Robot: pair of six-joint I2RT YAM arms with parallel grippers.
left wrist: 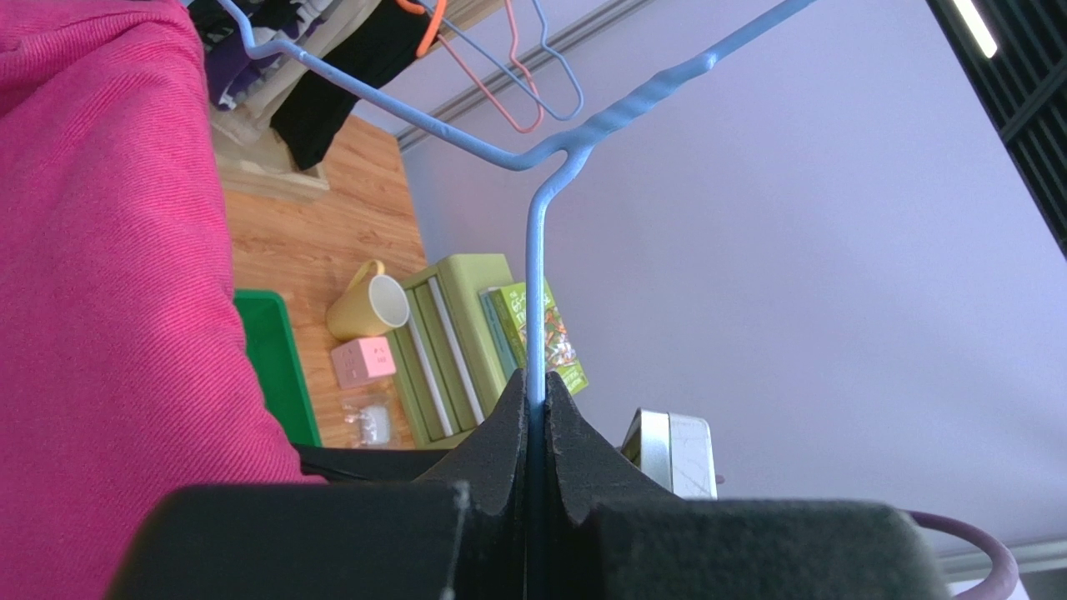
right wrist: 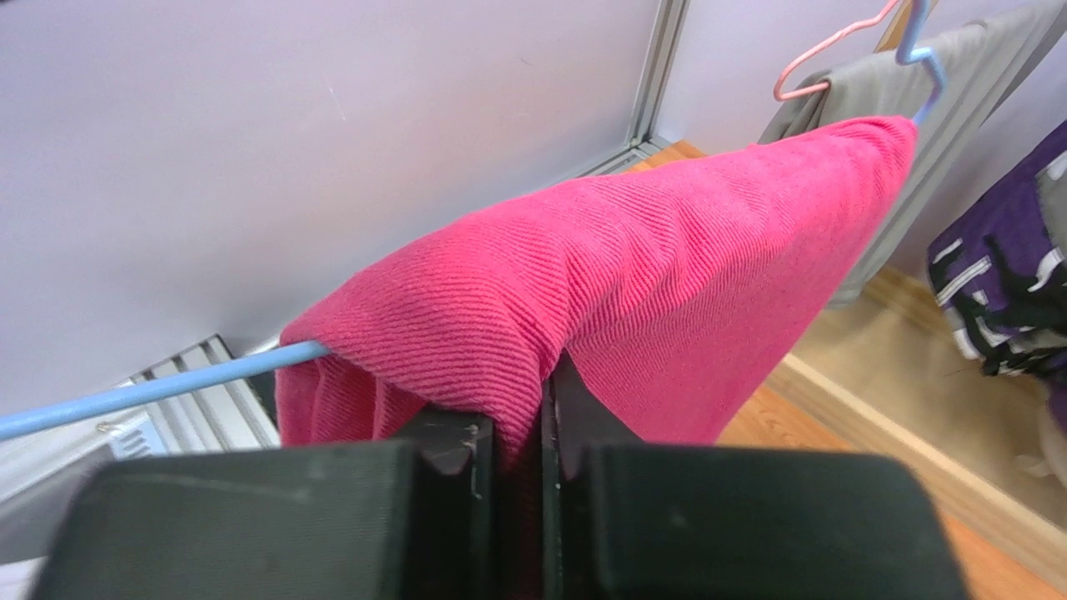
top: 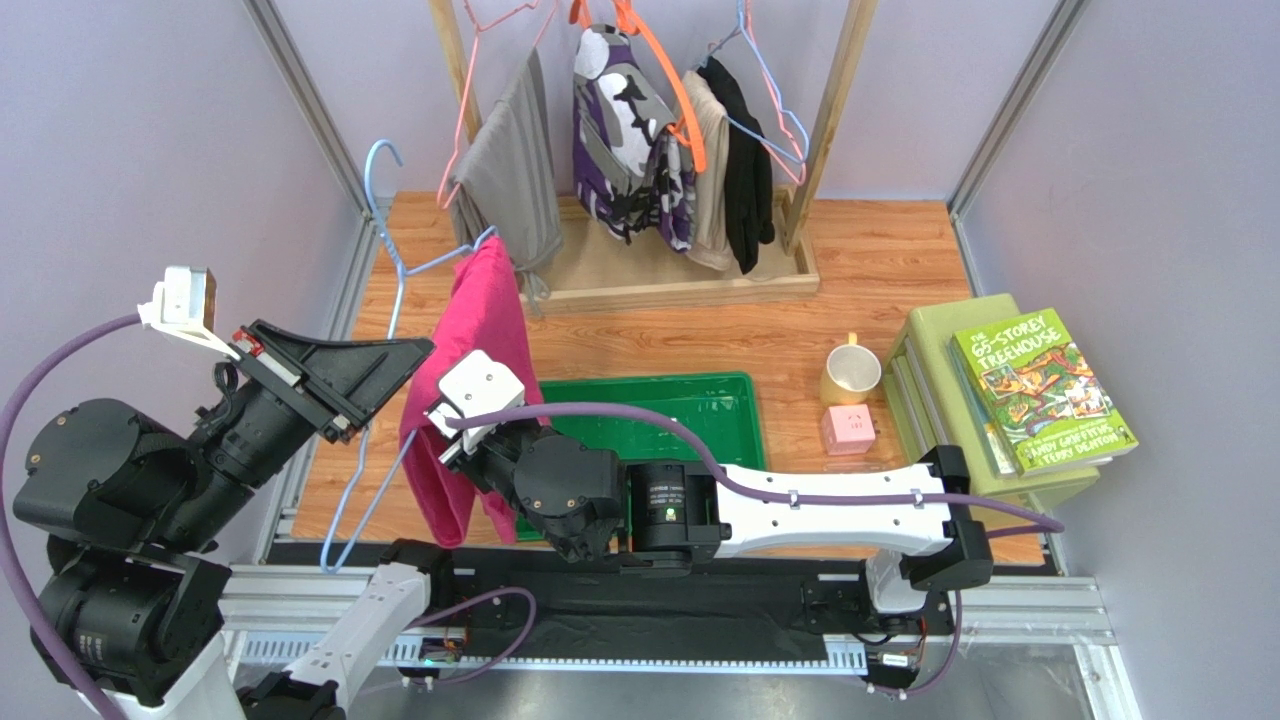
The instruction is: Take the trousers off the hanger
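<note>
The magenta-pink trousers (top: 478,360) hang folded over the bar of the light-blue wire hanger (top: 394,285), held up in the air left of the green tray. My left gripper (top: 421,353) is shut on the hanger's wire. In the left wrist view the blue hanger (left wrist: 536,288) runs straight into the closed left gripper (left wrist: 539,400), with the trousers (left wrist: 113,275) to the left. My right gripper (right wrist: 545,388) is shut on a fold of the trousers (right wrist: 651,263) just below the bar. The hanger (right wrist: 150,390) sticks out of the cloth at the left.
A wooden rack at the back carries grey trousers (top: 511,165), a purple-white garment (top: 628,135) and dark clothes. The green tray (top: 661,413) lies under the right arm. A yellow mug (top: 851,369), a pink cube (top: 848,431) and a book (top: 1044,387) on a green box sit to the right.
</note>
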